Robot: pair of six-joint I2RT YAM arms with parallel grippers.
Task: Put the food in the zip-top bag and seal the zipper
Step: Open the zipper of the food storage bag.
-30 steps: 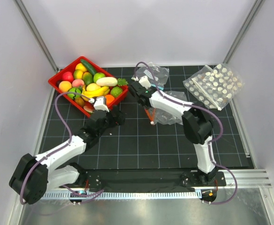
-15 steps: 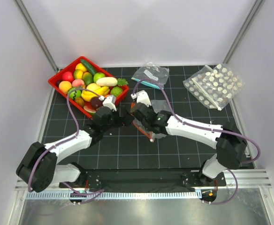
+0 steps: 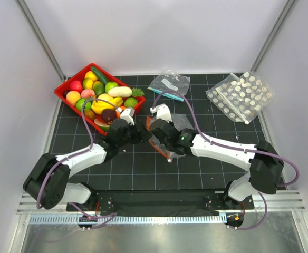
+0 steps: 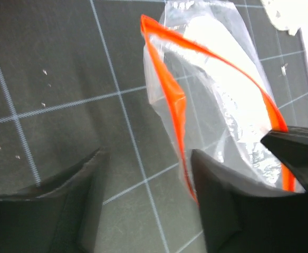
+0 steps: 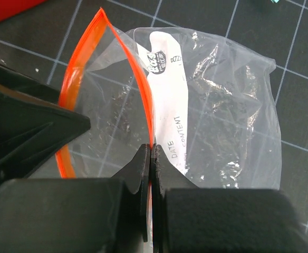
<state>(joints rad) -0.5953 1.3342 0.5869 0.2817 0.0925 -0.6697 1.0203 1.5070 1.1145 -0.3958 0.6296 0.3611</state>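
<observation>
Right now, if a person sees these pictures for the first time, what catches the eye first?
The red tray at the far left of the mat, heaped with bright toy food, stands out most. At the centre the clear zip-top bag gapes, its orange-red zipper pinched by the shut right hand, while the open left hand sits at the bag's mouth.

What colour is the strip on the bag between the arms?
The strip is orange-red; right wrist view.

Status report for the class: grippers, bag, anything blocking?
Right gripper shut on zipper lip. Left gripper open beside other lip. Zip-top bag mouth open, empty. Food in red tray; nothing blocking.
</observation>
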